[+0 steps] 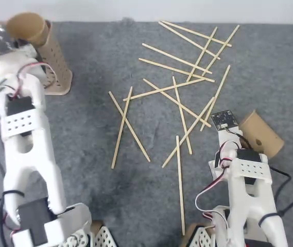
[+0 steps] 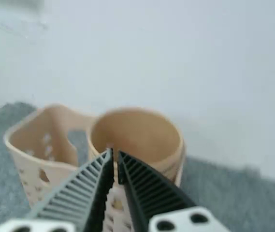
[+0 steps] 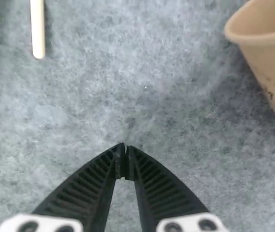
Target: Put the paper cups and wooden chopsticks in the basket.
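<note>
A paper cup (image 2: 135, 135) is seen at the mouth of the perforated basket (image 2: 31, 150) in the far left corner of the grey mat (image 1: 95, 195), with its open end turned back toward the left gripper (image 2: 114, 153). That pincer is drawn nearly together, only a thin slit being left between its ribbed black jaws, and its tips are set right at the cup's near rim, but the paper wall is not pinched there. In the high view the left arm is stretched out along the left edge, and the cup is shown tipped over the basket's top. The right gripper (image 3: 123, 147) is held low over bare mat with its jaws pressed together on nothing. A second paper cup (image 1: 260, 135) is laid on its side just beside that pincer, on the outer right, apart from it. The wooden chopsticks (image 1: 179, 180) are left scattered and crossed over the middle of the mat, between the two arms and beyond them, and the end of one is caught near the right pincer, untouched.
</note>
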{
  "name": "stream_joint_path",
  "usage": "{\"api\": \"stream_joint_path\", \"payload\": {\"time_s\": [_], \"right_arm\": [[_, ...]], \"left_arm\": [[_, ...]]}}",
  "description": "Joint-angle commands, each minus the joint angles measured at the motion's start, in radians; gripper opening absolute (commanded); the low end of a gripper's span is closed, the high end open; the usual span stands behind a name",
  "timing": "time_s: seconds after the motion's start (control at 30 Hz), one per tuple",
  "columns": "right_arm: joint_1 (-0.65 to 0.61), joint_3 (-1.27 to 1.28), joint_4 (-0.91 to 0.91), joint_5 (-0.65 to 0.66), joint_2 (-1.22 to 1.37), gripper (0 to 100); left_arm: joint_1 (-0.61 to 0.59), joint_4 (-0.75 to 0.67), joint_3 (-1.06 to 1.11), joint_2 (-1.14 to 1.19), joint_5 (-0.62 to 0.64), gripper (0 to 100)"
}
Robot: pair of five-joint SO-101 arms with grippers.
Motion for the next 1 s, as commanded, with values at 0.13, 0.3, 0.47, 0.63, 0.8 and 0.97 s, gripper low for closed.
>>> {"api": "stream_joint_path", "payload": {"time_s": [0.13, 0.3, 0.47, 0.63, 0.8, 0.97], "right_arm": [[-0.005, -0.003, -0.004, 0.009, -0.041, 0.8], [-0.004, -0.003, -0.002, 0.009, -0.041, 0.9], [0.051, -0.008, 0.001, 0.003, -0.05, 0.9], [0.085, -0.003, 0.05, 0.008, -0.189, 0.9], [0.113, -0.135, 0.151, 0.011, -0.341, 1.2], [0.074, -0.526, 0.375, 0.005, -0.203, 1.2]], "left_arm": [[-0.068, 0.417, -0.295, -0.157, 0.075, 1], [-0.063, 0.718, -0.308, -0.35, 0.072, 1], [-0.021, 0.901, -0.151, -0.516, 0.072, 1], [0.028, 0.838, 0.217, -0.635, 0.046, 1], [0.021, 0.66, 0.618, -0.727, -0.061, 1], [0.029, 0.552, 0.891, -0.784, -0.13, 1]]}}
